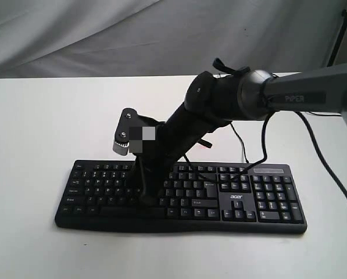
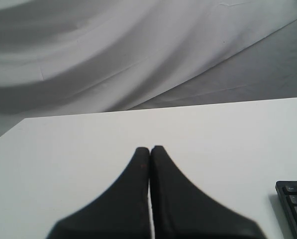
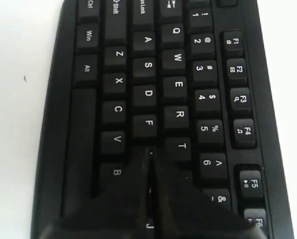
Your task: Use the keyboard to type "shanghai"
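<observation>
- Keyboard (image 1: 237, 200), exterior view: your right arm (image 1: 179, 133) hid its middle keys, and the legends were too small to read.
- Keyboard, left wrist view: you saw one corner only; the rest was cut off at the edge.
- Keyboard, right wrist view: the pressed-together right gripper (image 3: 149, 151) covered the keys just beyond F and T.
- Blurred patch (image 1: 140, 138) on the arm: unreadable.

The keyboard (image 1: 266, 200) is matt black plastic, and its smooth keys carry white printed legends. The tabletop (image 1: 39, 128) looks smooth and matt white. The backdrop (image 1: 92, 35) is soft, creased grey-white cloth. The left gripper (image 2: 149, 149) and right gripper (image 3: 149, 153) look like smooth matt black plastic. The right arm (image 1: 318, 93) has a grey shell with a faint sheen.
</observation>
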